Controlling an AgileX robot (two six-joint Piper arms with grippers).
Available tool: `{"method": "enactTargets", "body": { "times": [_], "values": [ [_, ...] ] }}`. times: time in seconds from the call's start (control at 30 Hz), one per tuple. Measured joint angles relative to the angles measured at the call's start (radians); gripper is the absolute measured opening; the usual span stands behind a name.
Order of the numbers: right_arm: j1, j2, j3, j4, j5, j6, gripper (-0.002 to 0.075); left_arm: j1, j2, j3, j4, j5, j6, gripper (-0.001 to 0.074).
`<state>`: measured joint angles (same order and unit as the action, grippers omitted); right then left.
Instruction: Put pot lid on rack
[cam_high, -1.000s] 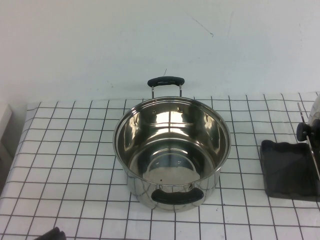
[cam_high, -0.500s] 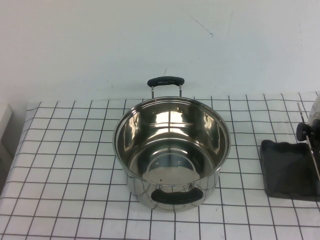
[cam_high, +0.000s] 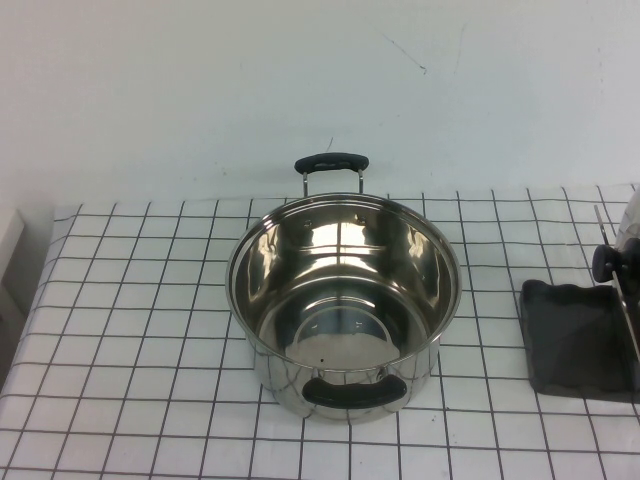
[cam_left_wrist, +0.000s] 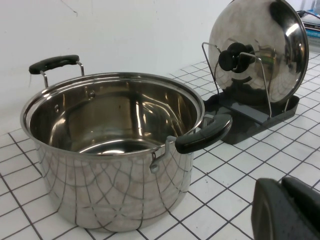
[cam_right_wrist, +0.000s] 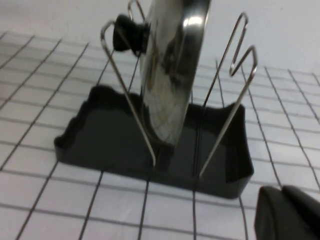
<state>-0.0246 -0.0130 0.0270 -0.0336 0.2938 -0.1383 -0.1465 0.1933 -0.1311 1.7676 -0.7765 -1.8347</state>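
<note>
High view shows the white tiled table (cam_high: 130, 330) with dark grid lines, and at its middle the deep steel pot (cam_high: 343, 300), uncovered, one black loop handle (cam_high: 331, 163) toward the wall and the other (cam_high: 355, 390) toward the robot. Next in size is the pot lid (cam_left_wrist: 260, 47), a mirror-polished dome standing on edge in the rack (cam_left_wrist: 252, 107), with its black knob (cam_left_wrist: 233, 56) facing the pot; seen from the right wrist, the lid (cam_right_wrist: 172, 65) sits between the upright wire rods (cam_right_wrist: 225, 100), its lower edge down in the dark grey tray (cam_right_wrist: 110, 142). The rack lies well to the pot's right, at the table's right margin, apart from the pot. Neither arm appears from above. The left gripper (cam_left_wrist: 287, 210) shows only as a dark shape near the pot (one corner of its own camera's picture), and the right gripper (cam_right_wrist: 287, 212) likewise just beside the rack; both seem to hold nothing, and the fingers of each are closed.
</note>
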Motion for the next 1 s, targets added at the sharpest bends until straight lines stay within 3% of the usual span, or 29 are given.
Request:
{"method": "enactTargets", "body": {
  "times": [0.3, 1.0],
  "values": [
    [0.012, 0.0, 0.0, -0.134, 0.059, 0.158, -0.0001, 0.0, 0.0, 0.0, 0.0, -0.008, 0.0, -0.0002],
    [0.012, 0.0, 0.0, -0.134, 0.059, 0.171, -0.0001, 0.0, 0.0, 0.0, 0.0, -0.015, -0.004, -0.0001]
  ]
}}
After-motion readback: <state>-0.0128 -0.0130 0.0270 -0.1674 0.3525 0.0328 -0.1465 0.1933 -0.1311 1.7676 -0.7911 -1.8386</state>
